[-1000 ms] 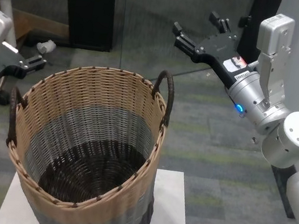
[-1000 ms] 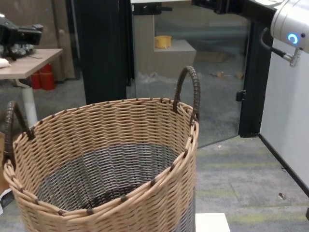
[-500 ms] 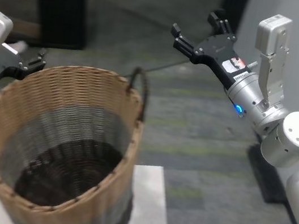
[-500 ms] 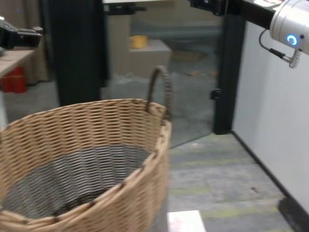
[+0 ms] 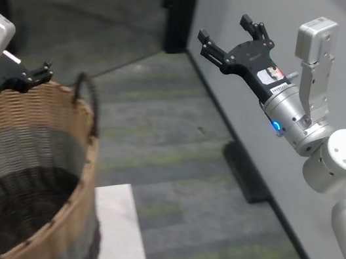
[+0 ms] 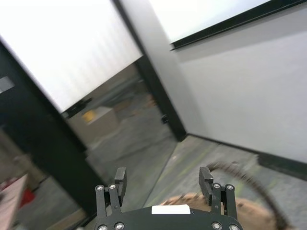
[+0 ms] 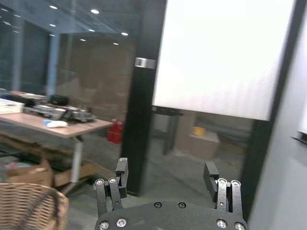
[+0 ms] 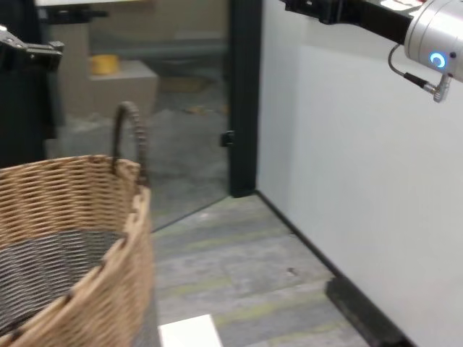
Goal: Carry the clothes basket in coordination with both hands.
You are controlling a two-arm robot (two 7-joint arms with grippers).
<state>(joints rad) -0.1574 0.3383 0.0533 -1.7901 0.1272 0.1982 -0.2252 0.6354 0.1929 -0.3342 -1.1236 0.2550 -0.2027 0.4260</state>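
The clothes basket sits at the left edge of the head view on a white stand, with one dark loop handle upright on its rim. It also fills the chest view's lower left, basket. My left gripper hovers open just above the basket's far rim, to the left of that handle; the left wrist view shows the left gripper open and empty over the basket rim. My right gripper stands open in the air, well to the right of the basket and touching nothing. In the right wrist view the right gripper is open, with the basket off to one side.
A black door frame and a white wall stand ahead and to the right, with a dark base block on the carpet. Behind the glass are a desk and a box carrying a yellow object.
The whole view has swung: the basket and its stand slid far to the left in the head and chest views, and the wall came in. Both grippers stayed open, poses unchanged.
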